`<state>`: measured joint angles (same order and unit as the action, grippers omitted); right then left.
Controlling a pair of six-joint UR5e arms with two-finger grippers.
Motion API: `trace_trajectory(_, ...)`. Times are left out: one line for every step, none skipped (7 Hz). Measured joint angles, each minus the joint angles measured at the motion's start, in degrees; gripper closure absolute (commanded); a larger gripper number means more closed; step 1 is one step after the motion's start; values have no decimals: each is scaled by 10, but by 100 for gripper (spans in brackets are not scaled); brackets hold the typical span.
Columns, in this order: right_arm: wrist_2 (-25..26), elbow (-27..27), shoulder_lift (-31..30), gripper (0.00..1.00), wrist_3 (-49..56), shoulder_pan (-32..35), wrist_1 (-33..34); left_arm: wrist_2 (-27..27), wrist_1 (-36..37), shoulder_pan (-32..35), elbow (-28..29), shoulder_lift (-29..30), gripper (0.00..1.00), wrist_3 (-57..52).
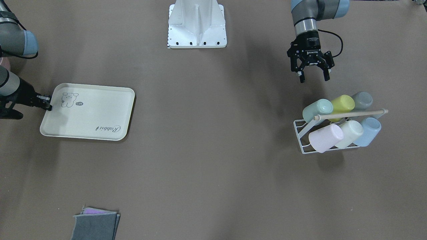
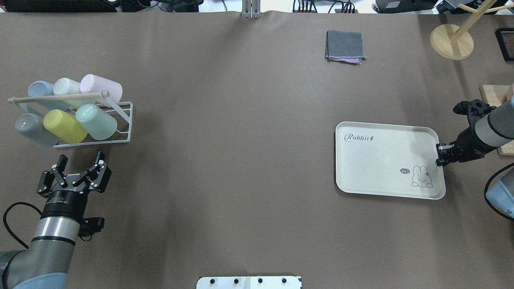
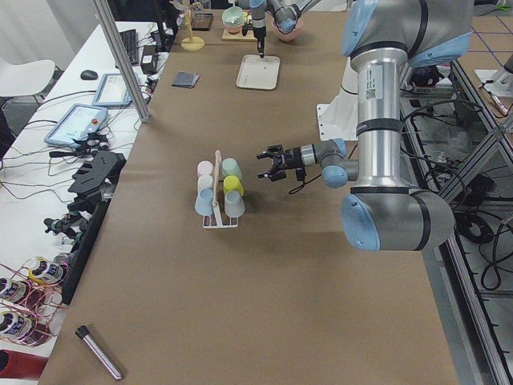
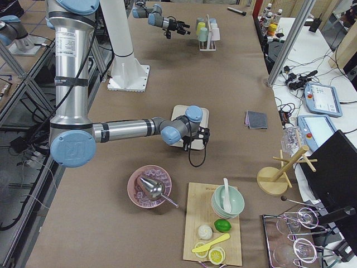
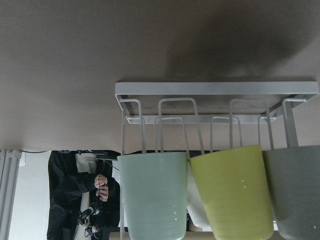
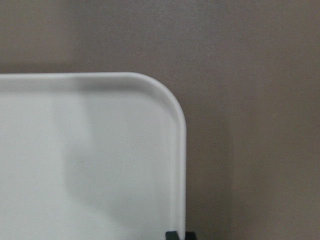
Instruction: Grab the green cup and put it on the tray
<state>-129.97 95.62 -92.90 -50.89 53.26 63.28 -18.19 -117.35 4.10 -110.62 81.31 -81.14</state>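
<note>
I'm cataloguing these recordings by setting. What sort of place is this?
Likely a robotics lab workstation: a left arm and a right arm at a table, with a teach pendant and loose cables on the side bench.

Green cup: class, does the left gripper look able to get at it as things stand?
Probably yes. The open left gripper faces the green cup in the rack's near row, nothing between them; the yellow cup sits close beside it.

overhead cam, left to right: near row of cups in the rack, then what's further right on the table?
grey-blue cup → yellow-green cup → green cup → tray → right gripper at the tray's right rim
</note>
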Motion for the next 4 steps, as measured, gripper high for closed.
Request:
trace_trajectory(-3,13,0,100,0,1,0,0,-1,0,30,33,2,9)
trace_trajectory(-15,25,2,100,-1,7,1,-1,-1,2,52,60,2,13)
trace_trajectory(-38,31,7,100,-1,19,1,-1,-2,4,61,72,2,14)
trace_trajectory(-60,35,14,100,-2,31,0,-1,-7,6,62,69,2,15)
